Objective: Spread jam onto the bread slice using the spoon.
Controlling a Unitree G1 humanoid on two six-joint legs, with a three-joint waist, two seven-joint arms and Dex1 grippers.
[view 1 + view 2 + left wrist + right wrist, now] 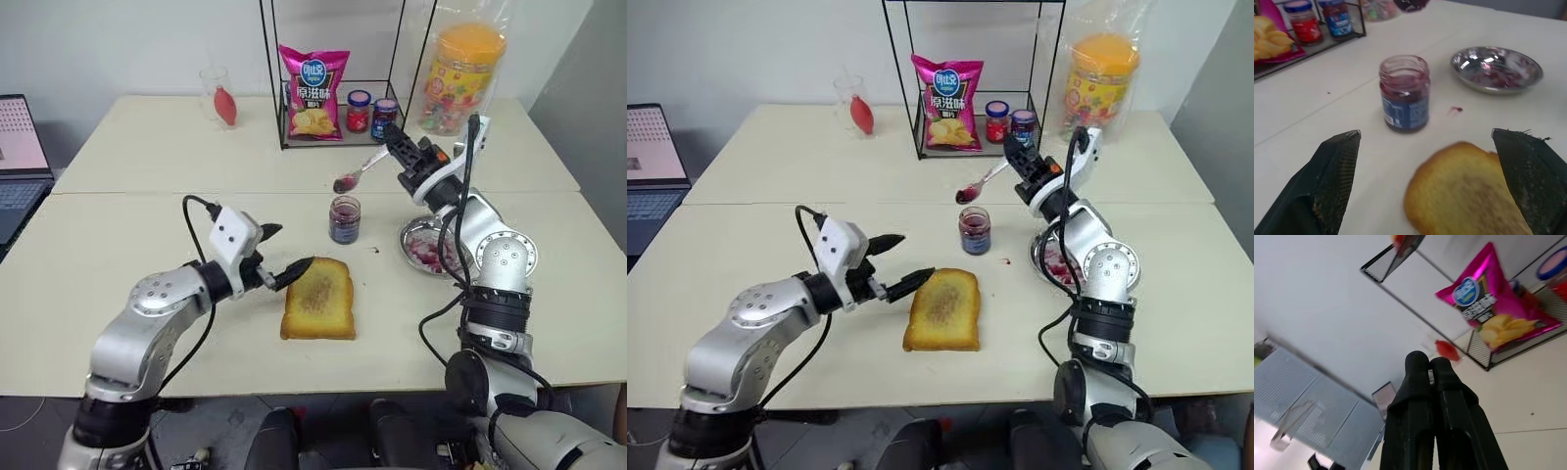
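Observation:
The bread slice [318,299] lies flat near the table's front, golden with a browned centre. Behind it stands the lidless jam jar [344,218], about a third full of dark purple jam. My right gripper [394,140] is raised above and to the right of the jar, shut on the handle of the spoon [362,169]. The spoon's bowl carries a dark lump of jam and hangs over the table just behind the jar. My left gripper [291,250] is open at the bread's left corner; one fingertip [1528,161] reaches over the crust.
A round steel dish [431,247] smeared with jam sits right of the jar, with a jam drop [1455,109] between them. A wire rack [284,127] at the back holds a chips bag and two capped jars. A candy jar [460,73] stands right of it, a laptop [20,166] far left.

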